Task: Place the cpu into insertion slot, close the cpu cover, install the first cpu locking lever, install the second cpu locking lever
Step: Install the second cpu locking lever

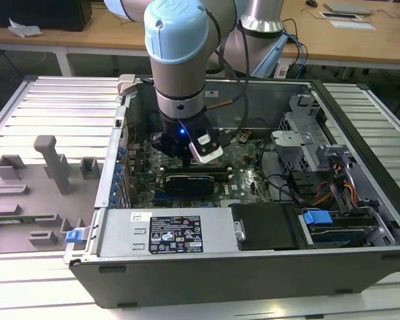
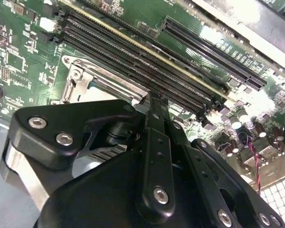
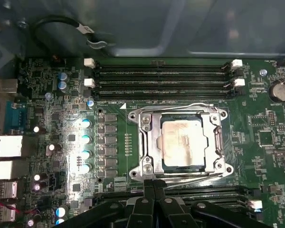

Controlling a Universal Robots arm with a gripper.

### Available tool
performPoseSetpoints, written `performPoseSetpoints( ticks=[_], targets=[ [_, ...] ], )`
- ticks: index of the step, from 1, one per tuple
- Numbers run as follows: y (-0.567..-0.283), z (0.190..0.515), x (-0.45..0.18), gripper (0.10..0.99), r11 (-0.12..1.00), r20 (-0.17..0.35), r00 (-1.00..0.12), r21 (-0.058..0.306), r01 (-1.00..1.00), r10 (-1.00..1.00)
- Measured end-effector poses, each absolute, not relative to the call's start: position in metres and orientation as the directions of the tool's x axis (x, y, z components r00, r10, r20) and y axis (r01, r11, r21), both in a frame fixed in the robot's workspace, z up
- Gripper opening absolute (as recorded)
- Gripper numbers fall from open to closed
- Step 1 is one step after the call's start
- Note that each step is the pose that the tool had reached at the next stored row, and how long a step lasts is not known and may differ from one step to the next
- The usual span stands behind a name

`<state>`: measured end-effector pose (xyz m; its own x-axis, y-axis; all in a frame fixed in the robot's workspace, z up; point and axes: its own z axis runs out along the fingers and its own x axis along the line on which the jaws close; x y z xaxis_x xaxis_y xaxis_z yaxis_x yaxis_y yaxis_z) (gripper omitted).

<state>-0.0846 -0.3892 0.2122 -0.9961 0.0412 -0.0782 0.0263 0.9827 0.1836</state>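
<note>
The gripper (image 3: 154,186) hangs low over the green motherboard (image 3: 61,95), fingers pressed together on nothing that I can see, just beside the socket's near edge. The cpu (image 3: 183,142) already sits in the insertion slot (image 3: 180,167), towards the middle of the board between the memory slots (image 3: 161,78), and the cpu cover (image 3: 149,142) lies shut around it. The wire locking lever by the fingertips still looks up. My worry: while that lever isn't truly hooked, a nudge from those fingertips could spring it loose or scrape the board
</note>
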Motion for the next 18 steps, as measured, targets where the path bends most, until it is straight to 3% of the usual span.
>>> performPoseSetpoints(
  ticks=[18],
  targets=[
    [-0.394,0.2,-0.092,0.106,0.967,-0.075,-0.996,0.253,0.026,0.047]
  ],
)
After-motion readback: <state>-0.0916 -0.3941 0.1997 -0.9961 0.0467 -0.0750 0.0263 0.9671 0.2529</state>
